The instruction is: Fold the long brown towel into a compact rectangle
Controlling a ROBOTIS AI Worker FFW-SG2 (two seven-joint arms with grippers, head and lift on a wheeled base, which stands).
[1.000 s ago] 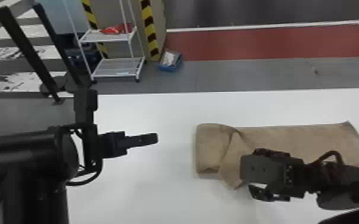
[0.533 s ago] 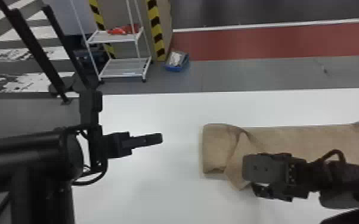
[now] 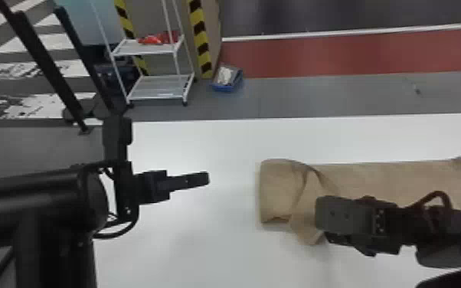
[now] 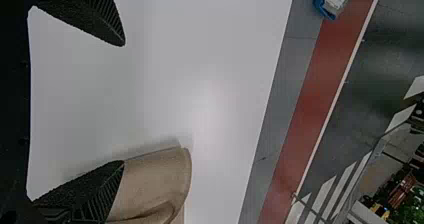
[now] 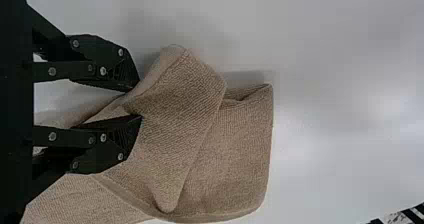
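The long brown towel (image 3: pixel 398 178) lies across the table's right side, its left end folded over, with a loose slanting flap at the near edge. My right gripper (image 3: pixel 323 228) is over that flap. Seen from the right wrist, the towel (image 5: pixel 235 149) has cloth between and under the parted fingertips of my right gripper (image 5: pixel 139 103). Well left of the towel, my left gripper (image 3: pixel 206 179) is above bare table. In the left wrist view my left gripper (image 4: pixel 124 104) has its fingers wide apart, one partly covering the view of the towel's folded end (image 4: pixel 155 181).
The white table (image 3: pixel 203 245) extends under both arms, with its far edge beyond the towel. On the floor behind stand a white wire shelf (image 3: pixel 161 86) and a blue bin (image 3: pixel 228 88). Dark posts (image 3: pixel 46 61) rise at the far left.
The whole head view has shifted slightly, with table, towel and background appearing farther right. My right gripper has barely moved over the flap, and my left gripper has stayed nearly still.
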